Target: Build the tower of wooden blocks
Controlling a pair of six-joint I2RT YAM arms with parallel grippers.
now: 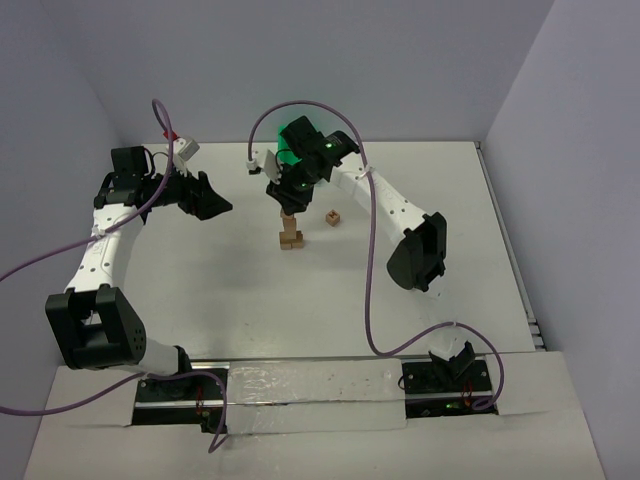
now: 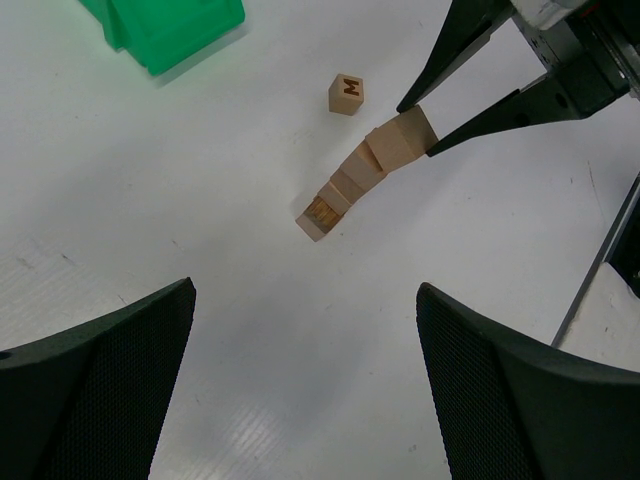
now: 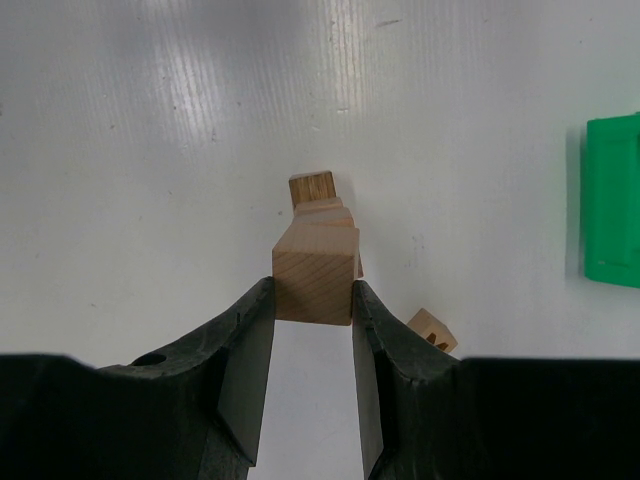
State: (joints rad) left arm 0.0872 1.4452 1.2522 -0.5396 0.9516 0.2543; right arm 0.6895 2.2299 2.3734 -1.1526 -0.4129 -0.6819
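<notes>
R gripper (image 3: pixel 312 292) pinches top block (image 3: pixel 314 268) atop tower (image 2: pixel 345 188), prob. to seat it flush w/o tipping; L gripper (image 2: pixel 305 290) gapes empty, well apart.

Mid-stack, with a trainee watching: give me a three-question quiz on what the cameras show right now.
1. Fill in: the loose cube beside the tower shows the letter ___.
2. The right gripper is shut on: A) the top cube of the tower; B) the loose cube; C) nothing.
3. True or false: the left gripper is open and empty.
Key: 1 M; 2 A; 3 true.
</notes>
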